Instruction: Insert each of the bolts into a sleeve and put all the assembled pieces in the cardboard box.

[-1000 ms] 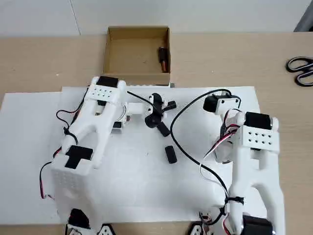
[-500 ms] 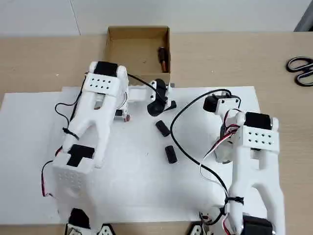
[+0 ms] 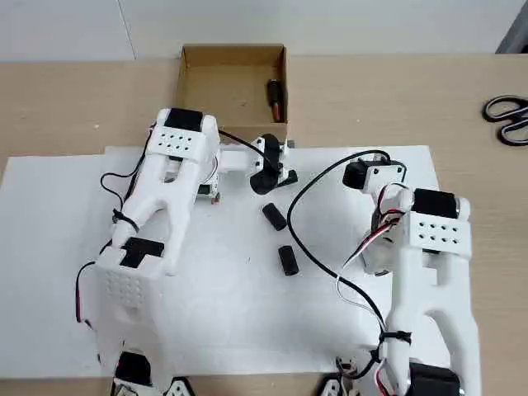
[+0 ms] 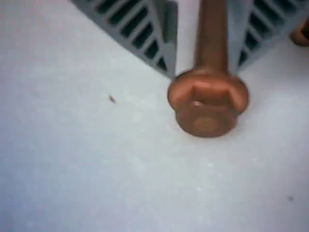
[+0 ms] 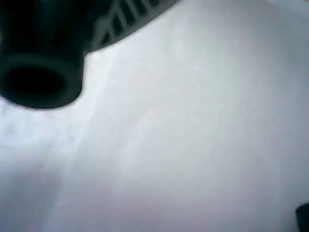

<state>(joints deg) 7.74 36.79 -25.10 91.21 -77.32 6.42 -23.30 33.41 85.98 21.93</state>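
Wooden table [image 3: 66,99] covered by a white sheet [image 3: 223,330]
A cardboard box [image 3: 233,54] and scissors [image 3: 507,118] are set on the bare wood beside it.

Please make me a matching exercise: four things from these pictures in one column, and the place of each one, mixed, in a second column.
Things:
1. scissors
2. loose black sleeves
3. copper piece
4. bolt

Places:
a. inside the cardboard box
b. right by the left hand
c. lying free in the middle of the white sheet
d. on the bare table, far right

Pairs: 1-d, 2-c, 3-a, 4-b.
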